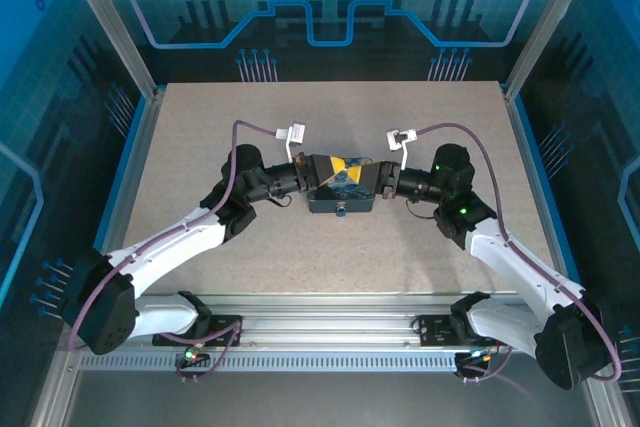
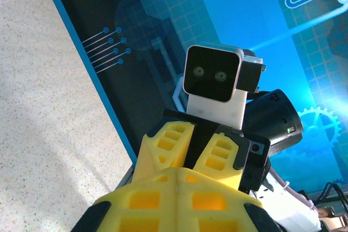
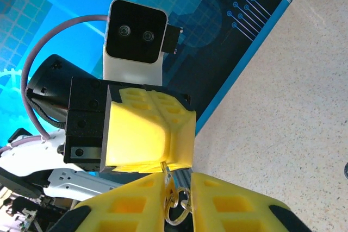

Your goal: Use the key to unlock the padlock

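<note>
Looking out from the left wrist, the left gripper (image 2: 176,183) has its yellow fingers pressed flat together, with no gap along the seam. Just beyond their tips the right gripper (image 2: 190,158) faces it nose to nose, its two yellow fingers a little apart with a dark wedge between them. The right arm's white-and-black wrist camera (image 2: 212,74) sits above them. The speckled table (image 2: 43,112) lies to the left, and the blue printed wall (image 2: 283,36) stands behind. From the right wrist, the left gripper's closed fingers pinch the key (image 3: 164,165), a thin sliver poking out of the seam at their tips toward the right gripper. A metal key ring (image 3: 178,208) sits just past the key's end, in the narrow slot between the right gripper's fingers. Whether those fingers press the ring or merely flank it cannot be told. In the top external view both arms reach in from either side and meet at a dark blue box (image 1: 340,192) with a swirly print, near the middle of the table. The padlock (image 1: 341,211) shows as a tiny greyish piece at the middle of the box's near side, too small for detail.
</note>
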You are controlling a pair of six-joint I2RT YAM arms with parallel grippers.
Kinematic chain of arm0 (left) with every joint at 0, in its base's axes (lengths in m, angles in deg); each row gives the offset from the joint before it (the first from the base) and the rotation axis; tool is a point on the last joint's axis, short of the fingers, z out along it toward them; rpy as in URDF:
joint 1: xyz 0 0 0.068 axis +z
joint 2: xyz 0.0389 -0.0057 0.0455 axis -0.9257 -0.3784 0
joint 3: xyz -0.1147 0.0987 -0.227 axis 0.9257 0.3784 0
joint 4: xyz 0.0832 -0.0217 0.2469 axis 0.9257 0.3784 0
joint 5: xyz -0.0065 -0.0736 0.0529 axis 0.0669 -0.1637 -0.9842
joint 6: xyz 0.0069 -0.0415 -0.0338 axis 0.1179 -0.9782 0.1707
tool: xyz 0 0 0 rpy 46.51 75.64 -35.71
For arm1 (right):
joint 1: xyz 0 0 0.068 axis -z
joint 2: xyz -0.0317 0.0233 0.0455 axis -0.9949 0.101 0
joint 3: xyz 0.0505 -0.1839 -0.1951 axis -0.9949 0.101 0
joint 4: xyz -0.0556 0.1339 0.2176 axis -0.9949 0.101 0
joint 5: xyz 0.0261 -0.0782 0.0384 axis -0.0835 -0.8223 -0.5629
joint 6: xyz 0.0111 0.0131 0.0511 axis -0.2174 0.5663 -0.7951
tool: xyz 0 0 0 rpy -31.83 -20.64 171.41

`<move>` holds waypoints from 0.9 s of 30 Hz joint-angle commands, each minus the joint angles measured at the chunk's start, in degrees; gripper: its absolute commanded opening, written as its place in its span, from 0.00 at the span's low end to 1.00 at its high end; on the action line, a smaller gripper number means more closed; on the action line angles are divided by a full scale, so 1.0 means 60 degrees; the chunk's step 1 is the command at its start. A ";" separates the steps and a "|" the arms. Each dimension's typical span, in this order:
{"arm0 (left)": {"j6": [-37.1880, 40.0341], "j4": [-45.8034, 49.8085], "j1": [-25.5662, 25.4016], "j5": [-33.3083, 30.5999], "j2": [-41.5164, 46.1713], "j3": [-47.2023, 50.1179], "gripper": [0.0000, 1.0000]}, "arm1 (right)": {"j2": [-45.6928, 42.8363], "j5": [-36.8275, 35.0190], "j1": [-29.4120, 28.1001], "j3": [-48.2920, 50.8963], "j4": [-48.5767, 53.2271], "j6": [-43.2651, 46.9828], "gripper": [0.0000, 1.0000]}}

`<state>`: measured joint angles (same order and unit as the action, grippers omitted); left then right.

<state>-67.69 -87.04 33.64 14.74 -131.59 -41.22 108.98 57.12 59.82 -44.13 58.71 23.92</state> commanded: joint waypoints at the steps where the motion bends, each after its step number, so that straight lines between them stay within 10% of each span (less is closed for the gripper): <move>1: 0.0165 -0.0104 -0.0009 0.0250 -0.0051 -0.0270 0.00 | -0.0050 0.0192 -0.0081 -0.0296 0.0096 0.0209 0.13; 14: 0.0161 -0.0100 -0.0006 0.0312 -0.0110 -0.0321 0.00 | -0.0349 0.0311 -0.0080 -0.0208 0.0481 0.0610 0.00; 17: 0.0278 0.0172 0.0009 0.0039 0.0001 -0.0241 0.34 | -0.0553 0.0112 0.0023 -0.0211 0.0922 0.0789 0.00; 25: 0.1297 0.1877 0.0014 -0.0962 0.0696 0.0227 0.73 | -0.0936 -0.0564 0.1070 -0.0320 0.2665 0.1484 0.00; 27: 0.1458 0.2091 -0.0007 -0.1209 0.0885 0.0510 0.99 | -0.0924 -0.0943 0.1391 -0.0483 0.3383 0.1860 0.00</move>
<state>-62.21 -78.45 33.75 10.78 -128.99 -40.04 104.17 54.85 65.96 -44.59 71.37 30.85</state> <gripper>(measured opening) 0.906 0.061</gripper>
